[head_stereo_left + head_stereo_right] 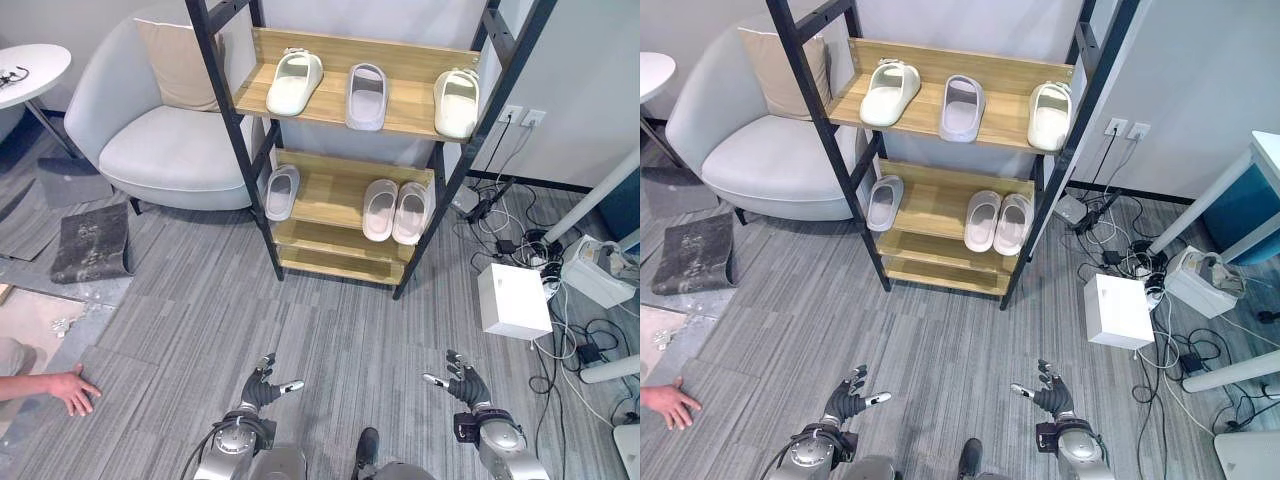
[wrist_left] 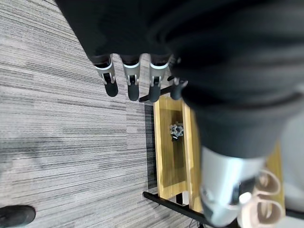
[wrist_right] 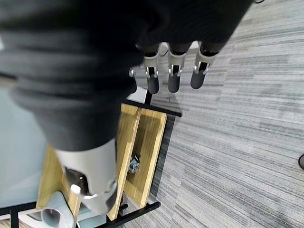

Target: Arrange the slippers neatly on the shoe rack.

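Observation:
A shoe rack (image 1: pixel 345 185) with a black frame and wooden shelves stands ahead. Its top shelf carries a white slipper (image 1: pixel 295 80), a grey slipper (image 1: pixel 366 95) and a cream slipper (image 1: pixel 457 100), spaced apart. On the middle shelf a single grey slipper (image 1: pixel 282 190) lies at the left, and a pale pair (image 1: pixel 395 210) lies side by side at the right. The bottom shelf holds a small grey object. My left hand (image 1: pixel 262 385) and right hand (image 1: pixel 465 382) hover high over the floor, well short of the rack. Both are open and hold nothing, with straight fingers (image 2: pixel 130 85) (image 3: pixel 173 78).
A grey armchair (image 1: pixel 170 140) stands left of the rack, with a dark mat (image 1: pixel 90 240) on the floor before it. A white box (image 1: pixel 512 300) and tangled cables (image 1: pixel 520 245) lie at the right. A person's hand (image 1: pixel 70 388) rests on the floor at far left.

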